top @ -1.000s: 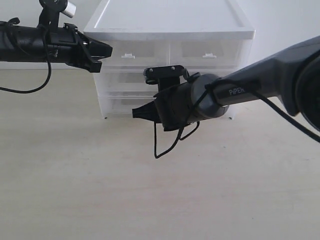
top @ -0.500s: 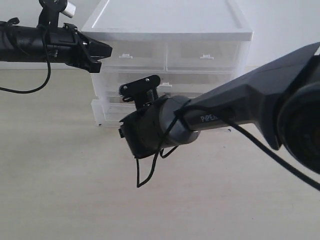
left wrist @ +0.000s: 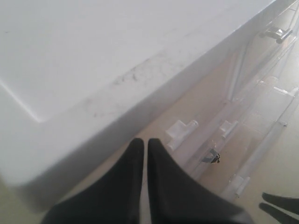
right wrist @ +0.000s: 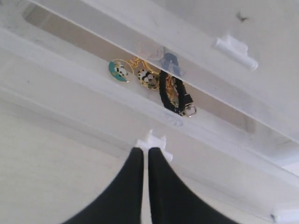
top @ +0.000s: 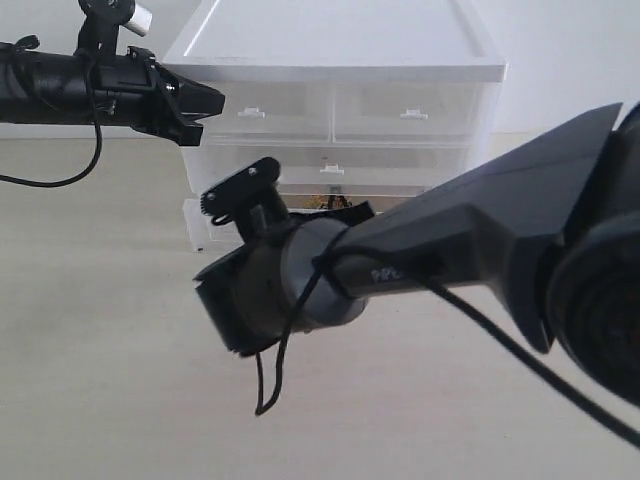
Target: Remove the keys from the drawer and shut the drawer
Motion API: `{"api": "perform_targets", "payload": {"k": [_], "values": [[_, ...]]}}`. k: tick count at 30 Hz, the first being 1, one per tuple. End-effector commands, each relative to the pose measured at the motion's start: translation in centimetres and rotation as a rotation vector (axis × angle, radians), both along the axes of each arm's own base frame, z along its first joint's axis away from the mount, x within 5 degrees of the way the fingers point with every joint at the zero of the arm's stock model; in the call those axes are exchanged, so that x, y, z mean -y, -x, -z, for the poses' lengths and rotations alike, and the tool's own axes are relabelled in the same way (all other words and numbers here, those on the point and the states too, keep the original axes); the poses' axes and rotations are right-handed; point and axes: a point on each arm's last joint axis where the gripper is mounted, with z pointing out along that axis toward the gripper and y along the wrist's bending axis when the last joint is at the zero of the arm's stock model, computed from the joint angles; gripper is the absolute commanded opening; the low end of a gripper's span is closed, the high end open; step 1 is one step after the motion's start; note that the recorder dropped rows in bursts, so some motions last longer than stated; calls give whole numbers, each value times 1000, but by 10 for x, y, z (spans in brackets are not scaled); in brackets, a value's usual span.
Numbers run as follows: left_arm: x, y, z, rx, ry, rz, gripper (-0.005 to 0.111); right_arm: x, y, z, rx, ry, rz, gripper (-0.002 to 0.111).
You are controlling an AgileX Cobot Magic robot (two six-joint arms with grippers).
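The lowest drawer [right wrist: 70, 93] of the white cabinet [top: 330, 50] stands pulled out by a gap. The keys [right wrist: 154, 81], gold rings and charms on a black strap, lie inside it against the front wall, and show in the exterior view too [top: 330, 203]. My right gripper [right wrist: 145, 150] is shut, its tips clear of the drawer's small white tab handle [right wrist: 152, 141]. In the exterior view my right wrist [top: 290, 285] hides that gripper and most of the drawer front. My left gripper [left wrist: 141, 142] is shut with nothing in it, hovering by the cabinet's top left corner [top: 212, 98].
The cabinet has a wide drawer [top: 330, 165] one tier higher and two half-width drawers [top: 255, 108] on top, all closed. A black cable [top: 268, 380] hangs under my right wrist. The pale wooden table [top: 100, 350] spreads in front of the cabinet.
My right arm has drawn back toward the camera and leftward, pulling the lowest drawer out, so the keys now show. The left arm has not moved.
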Motion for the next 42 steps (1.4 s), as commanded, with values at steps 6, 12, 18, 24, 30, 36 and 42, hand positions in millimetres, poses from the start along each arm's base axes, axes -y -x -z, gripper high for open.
{"api": "perform_targets", "payload": {"k": [6, 12, 18, 24, 30, 36, 42], "values": [[-6, -7, -1, -1, 14, -67, 4, -13, 77, -51, 145, 326, -84, 0], [-6, -7, 0, -8, 19, -70, 4, 27, 93, -105, 160, 337, -127, 0], [-6, -7, 0, -20, 30, -80, 4, 82, 113, -148, 167, 254, -210, 0], [-6, -7, 0, -19, 29, -77, 4, 149, 86, -165, 103, -91, -381, 0], [-6, -7, 0, -17, 29, -75, 4, 172, 42, -148, 4, -334, -573, 0], [-6, -6, -1, -17, 31, -73, 4, 191, 19, -102, -349, -300, -712, 0], [-6, -6, -1, -17, 32, -71, 4, 200, -2, -140, -430, 22, -726, 0]]}}
